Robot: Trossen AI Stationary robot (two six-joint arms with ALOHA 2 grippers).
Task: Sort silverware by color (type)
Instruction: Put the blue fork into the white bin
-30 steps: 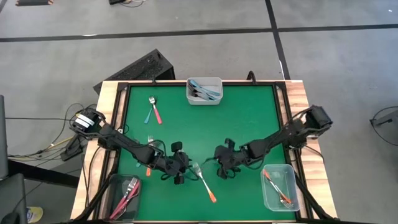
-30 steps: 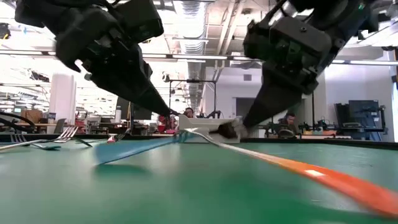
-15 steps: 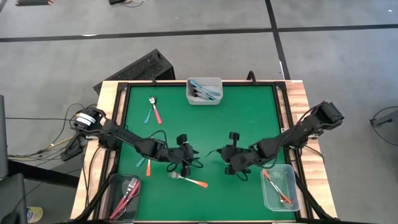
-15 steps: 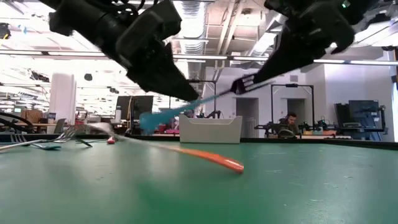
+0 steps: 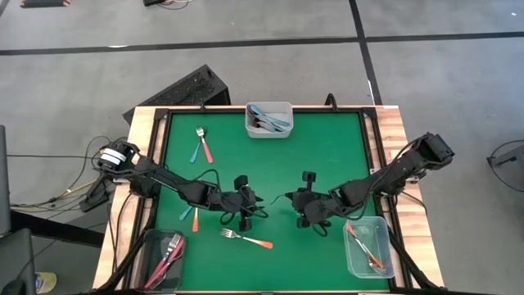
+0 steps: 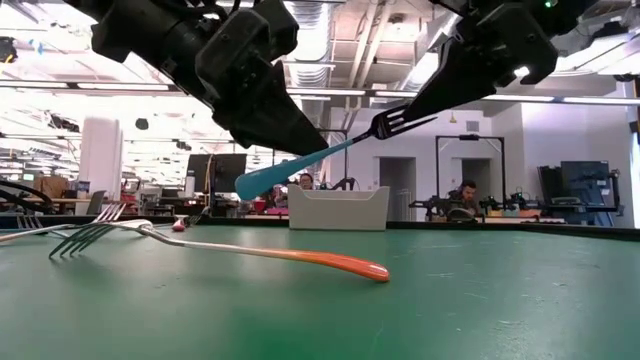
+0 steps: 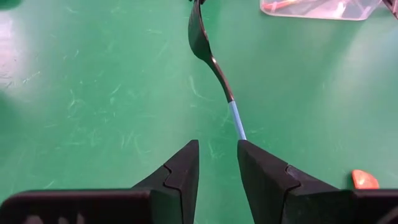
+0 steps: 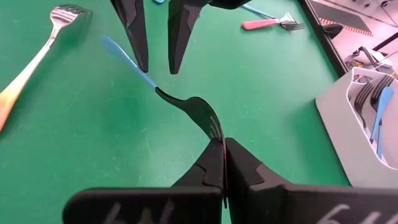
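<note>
Blue-handled fork [image 6: 320,155] hangs mid-table above the mat, right gripper [image 8: 221,163] pinching its tines, left gripper [image 7: 217,163] open beside the handle, so a late left squeeze could drop it onto the orange fork [image 5: 247,239].

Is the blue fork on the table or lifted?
Lifted. The right claw pinches the blue fork by its tines, clear above the table.
</note>
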